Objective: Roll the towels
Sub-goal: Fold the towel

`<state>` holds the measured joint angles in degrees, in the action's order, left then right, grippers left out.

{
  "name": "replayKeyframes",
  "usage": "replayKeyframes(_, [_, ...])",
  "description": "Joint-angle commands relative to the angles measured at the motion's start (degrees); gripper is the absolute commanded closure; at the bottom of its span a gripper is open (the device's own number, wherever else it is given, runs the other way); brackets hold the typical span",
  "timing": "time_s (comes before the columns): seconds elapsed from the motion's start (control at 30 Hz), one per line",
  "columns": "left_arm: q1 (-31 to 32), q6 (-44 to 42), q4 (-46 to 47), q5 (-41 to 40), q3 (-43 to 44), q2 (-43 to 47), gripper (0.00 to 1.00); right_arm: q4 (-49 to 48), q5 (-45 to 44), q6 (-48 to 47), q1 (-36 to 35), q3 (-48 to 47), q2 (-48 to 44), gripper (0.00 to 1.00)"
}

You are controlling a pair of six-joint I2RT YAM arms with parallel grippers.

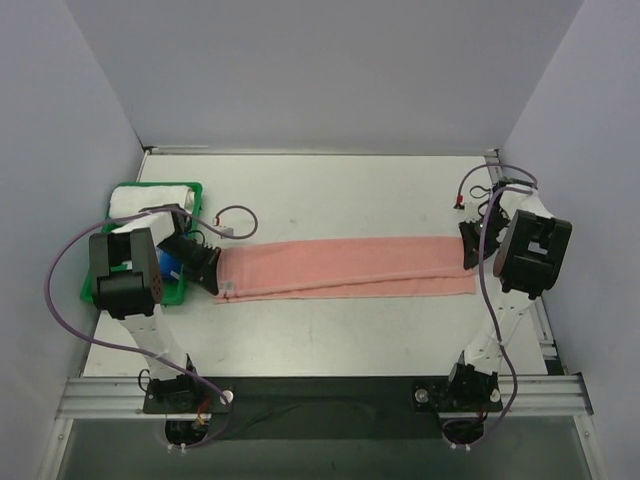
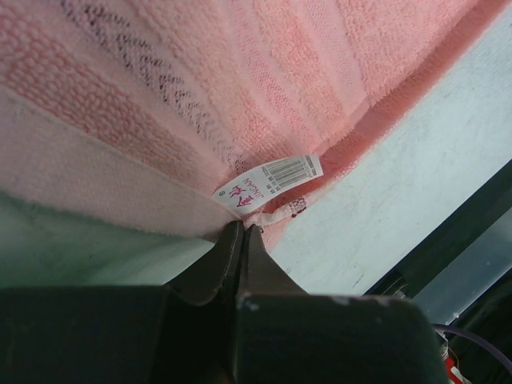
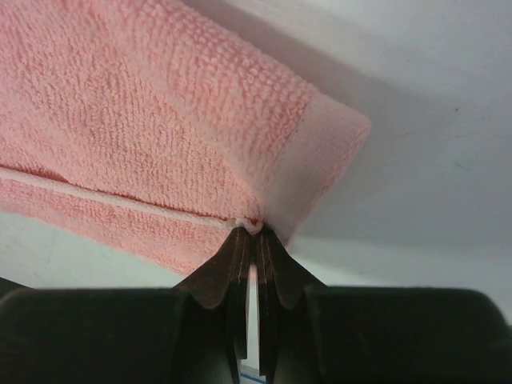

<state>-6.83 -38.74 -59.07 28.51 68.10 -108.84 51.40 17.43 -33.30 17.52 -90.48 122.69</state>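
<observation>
While both arms crouch low over the table (image 1: 330,200) w/ wrists turned inward, L gripper (image 2: 242,232) pinches the left end of the salmon towel (image 1: 345,266), right by its label (image 2: 268,182). R gripper (image 3: 254,232) nips the right end. Towel lies flat, folded lengthwise, mid-table. Pale rolled towel (image 1: 150,200) sits in green bin (image 1: 90,292).

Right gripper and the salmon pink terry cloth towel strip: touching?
Touching. The right wrist view shows the right gripper shut, its tips nipping the near edge of the salmon pink cloth towel with no gap.
</observation>
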Motion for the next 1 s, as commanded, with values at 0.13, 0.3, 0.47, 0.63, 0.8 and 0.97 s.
replayKeyframes(0.13, [-0.46,-0.37,5.63,-2.85,-0.42,0.38,1.0,0.19,-2.14,-1.86,0.5,0.83,-1.49,1.0])
replayKeyframes(0.3, [-0.55,-0.37,5.1,-1.79,0.02,2.4,0.96,1.16,-0.47,-2.73,0.59,0.65,-4.12,1.0])
replayKeyframes(0.47, [-0.55,-0.46,4.4,-1.88,-0.07,4.33,1.0,1.86,0.58,-3.35,0.85,-0.31,-7.73,1.0])
replayKeyframes(0.63, [-0.64,-0.2,4.05,-1.62,0.11,4.6,1.0,6.25,2.08,-4.75,1.55,-4.26,-10.45,1.0])
replayKeyframes(0.8, [-0.73,0.42,4.05,-1.71,0.2,3.98,1.0,10.47,2.69,-6.78,1.91,-2.26,-11.95,1.0])
replayKeyframes(0.97, [-0.64,0.77,4.22,-1.53,0.11,3.63,1.0,9.34,1.3,-7.31,1.73,3.98,-9.76,1.0])
